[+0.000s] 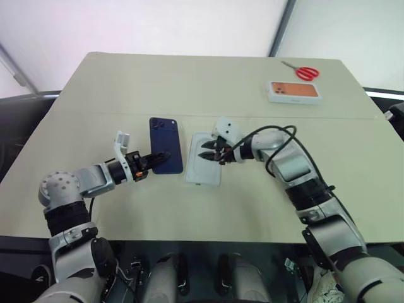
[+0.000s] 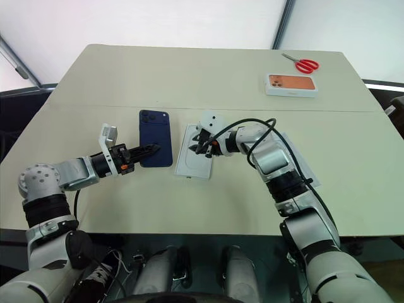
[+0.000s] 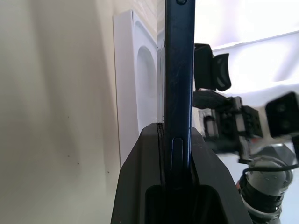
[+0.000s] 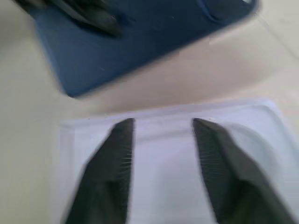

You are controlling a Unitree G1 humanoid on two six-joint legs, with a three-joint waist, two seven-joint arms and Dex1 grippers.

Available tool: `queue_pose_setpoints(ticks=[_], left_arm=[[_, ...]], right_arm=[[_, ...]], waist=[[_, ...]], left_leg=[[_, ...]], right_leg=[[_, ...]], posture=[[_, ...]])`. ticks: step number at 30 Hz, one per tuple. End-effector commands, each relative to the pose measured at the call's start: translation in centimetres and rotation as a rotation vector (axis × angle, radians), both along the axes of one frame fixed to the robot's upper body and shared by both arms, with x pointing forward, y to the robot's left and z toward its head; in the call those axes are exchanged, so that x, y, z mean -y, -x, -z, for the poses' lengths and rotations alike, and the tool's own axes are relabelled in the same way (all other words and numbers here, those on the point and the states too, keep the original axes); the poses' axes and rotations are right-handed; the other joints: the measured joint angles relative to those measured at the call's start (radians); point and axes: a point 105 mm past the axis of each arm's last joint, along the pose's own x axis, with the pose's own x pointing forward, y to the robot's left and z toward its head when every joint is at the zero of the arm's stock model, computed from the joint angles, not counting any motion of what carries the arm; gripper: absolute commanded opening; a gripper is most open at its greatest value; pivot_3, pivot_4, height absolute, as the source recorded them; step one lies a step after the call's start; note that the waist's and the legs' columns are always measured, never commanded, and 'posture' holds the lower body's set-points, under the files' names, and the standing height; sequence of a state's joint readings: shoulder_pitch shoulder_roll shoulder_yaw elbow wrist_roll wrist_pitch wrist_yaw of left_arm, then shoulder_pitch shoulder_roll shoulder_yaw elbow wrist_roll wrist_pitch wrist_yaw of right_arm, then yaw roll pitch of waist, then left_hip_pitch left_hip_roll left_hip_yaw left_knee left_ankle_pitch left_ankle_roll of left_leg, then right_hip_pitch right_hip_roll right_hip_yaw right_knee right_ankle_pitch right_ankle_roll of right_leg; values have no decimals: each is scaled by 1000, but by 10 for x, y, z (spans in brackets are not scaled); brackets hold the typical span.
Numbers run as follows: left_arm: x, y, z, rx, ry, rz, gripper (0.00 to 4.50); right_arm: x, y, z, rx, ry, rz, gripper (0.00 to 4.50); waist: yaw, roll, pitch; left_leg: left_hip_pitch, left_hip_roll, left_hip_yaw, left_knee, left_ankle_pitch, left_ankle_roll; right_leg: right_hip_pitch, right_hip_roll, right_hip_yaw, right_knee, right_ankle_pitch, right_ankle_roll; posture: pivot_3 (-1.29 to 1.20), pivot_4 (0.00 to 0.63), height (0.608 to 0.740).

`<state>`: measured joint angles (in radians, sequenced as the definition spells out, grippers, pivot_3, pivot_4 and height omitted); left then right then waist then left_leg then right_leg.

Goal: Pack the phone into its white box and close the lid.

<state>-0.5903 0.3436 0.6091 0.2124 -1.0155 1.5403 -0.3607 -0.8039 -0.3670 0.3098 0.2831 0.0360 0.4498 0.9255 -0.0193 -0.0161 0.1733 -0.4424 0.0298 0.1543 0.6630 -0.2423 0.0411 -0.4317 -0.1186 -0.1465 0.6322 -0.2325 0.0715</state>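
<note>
The slim navy-blue smartphone (image 1: 166, 144) shows its back, camera cluster at the far corner, its left edge clamped between black fingers. Just beside it lies a flat white rectangular tray (image 1: 204, 169) on the table.

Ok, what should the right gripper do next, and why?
Probably close the right gripper on the white box tray and steady it for the phone: its fingers stand apart over it, while the left gripper grips the phone beside it.

Phone (image 1: 166, 144) and white tray (image 1: 204, 168) are just beside each other mid-counter (image 1: 189, 82), both grippers crowding them. Far right corner holds a box (image 1: 294, 91) and scissors (image 1: 305, 72); elsewhere passage is open.
</note>
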Motion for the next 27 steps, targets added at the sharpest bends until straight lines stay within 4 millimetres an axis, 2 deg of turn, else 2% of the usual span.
queue_pose_setpoints(ticks=[1, 5, 8, 14, 17, 21, 25, 27], left_arm=[[0, 1, -15, 69, 26, 2, 0], [1, 2, -14, 68, 26, 5, 0], [0, 2, -14, 67, 25, 0, 0], [-1, 2, -13, 66, 24, -5, 0], [1, 2, -13, 64, 25, -3, 0], [4, 3, -13, 62, 29, 10, 0], [13, 8, -13, 57, 36, 58, 0], [21, 10, -13, 53, 45, 93, 0]], right_arm=[[-10, -15, -8, 117, 13, 52, 622], [-19, -12, 9, 150, 78, 38, 622], [-20, -2, 26, 142, 149, -18, 622], [-16, 6, 33, 102, 170, -46, 622], [-15, -1, 28, 132, 157, -9, 622], [-15, -8, 5, 156, 65, 23, 622], [-3, -5, -17, 126, -25, 10, 622], [14, -7, -25, 133, -21, 29, 622]], waist=[[-1, 0, 0], [-2, 0, 0], [0, 0, 0], [-1, 0, 0], [-1, 0, 0], [1, 0, 0], [3, 0, 0], [4, 0, 0]], left_leg=[[0, 0, 0, 0, 0, 0], [0, 0, 1, 0, 2, 3], [0, 0, 1, 0, 2, 3], [1, 0, 1, 0, 1, 2], [1, 0, 1, 0, 1, 3], [1, 0, 1, 0, 1, 2], [0, 0, 1, 0, 2, 3], [0, 0, 1, 0, 2, 3]], right_leg=[[0, 0, 0, 0, 0, 0], [0, 0, 0, 0, 0, 0], [0, 1, 1, 0, 0, 0], [1, 0, 1, 0, 0, 0], [1, 1, 1, 0, 0, 0], [1, 0, 1, 0, 0, 0], [1, 0, 1, 0, 0, 0], [1, 0, 1, 0, 0, 0]], posture=[[0, 150, 738], [0, 150, 738], [0, 150, 738], [0, 150, 738], [0, 150, 738], [0, 150, 738], [0, 150, 738], [0, 150, 738]])
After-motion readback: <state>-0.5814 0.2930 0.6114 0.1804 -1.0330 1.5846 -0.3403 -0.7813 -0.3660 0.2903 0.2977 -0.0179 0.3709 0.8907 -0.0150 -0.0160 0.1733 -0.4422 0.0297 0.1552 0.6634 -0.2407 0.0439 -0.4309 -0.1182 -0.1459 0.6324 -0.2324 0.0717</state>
